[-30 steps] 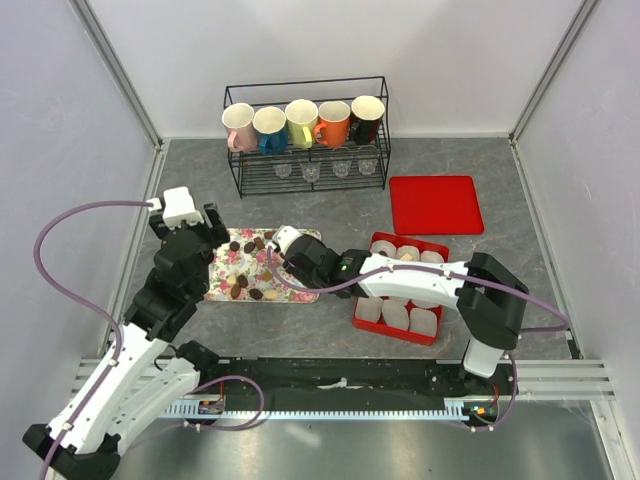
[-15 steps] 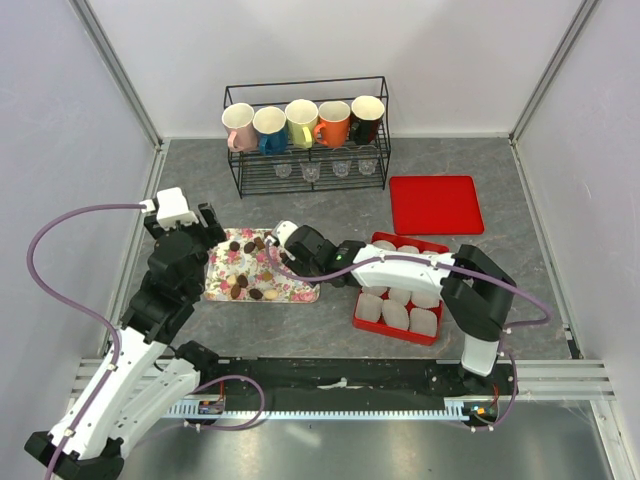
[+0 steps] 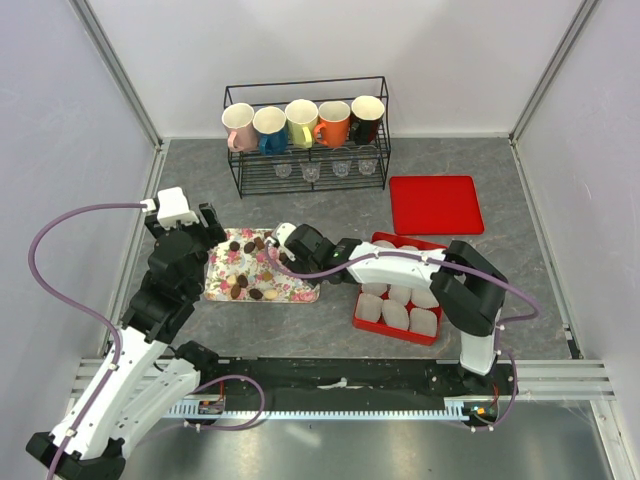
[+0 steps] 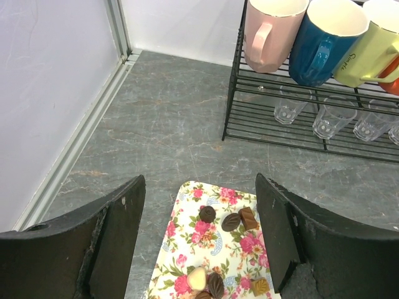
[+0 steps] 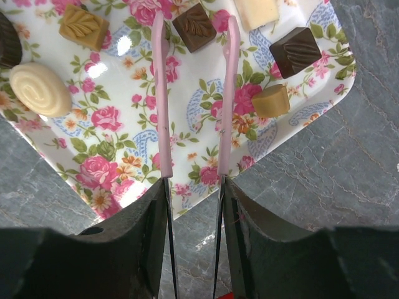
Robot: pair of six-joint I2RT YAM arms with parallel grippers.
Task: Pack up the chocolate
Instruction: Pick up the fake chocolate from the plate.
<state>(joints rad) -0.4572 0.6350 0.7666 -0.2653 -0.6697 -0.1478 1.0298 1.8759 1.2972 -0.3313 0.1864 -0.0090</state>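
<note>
In the last second the right end effector [image 5: 195, 17] has been eased slightly farther toward 10 o'clock over the flowered tray [image 3: 300, 291]. Held open, it straddles a dark square chocolate [image 5: 194, 27], so a pick is expected.

COLOUR AND PATTERN REFERENCE

Identify the tray [image 5: 112, 156] by its white ground printed with pink roses, green leaves and blue scrolls. On it you will see chocolates [image 5: 194, 26] in dark brown, tan and cream; two squares carry a leaf relief, and the cream oval [image 5: 40, 88] a spiral. The right gripper [image 5: 195, 18] is black with pink fingers [image 5: 160, 93]; the left gripper [image 4: 199, 187] is black. Note the red box [image 3: 395, 331] with white paper cups [image 3: 396, 314], the red lid [image 3: 435, 204], the black wire rack [image 3: 310, 178], and mugs [image 3: 301, 122] in pink, blue, yellow-green, orange and a dark shade. The table [image 3: 340, 215] is grey, veined like stone.
</note>
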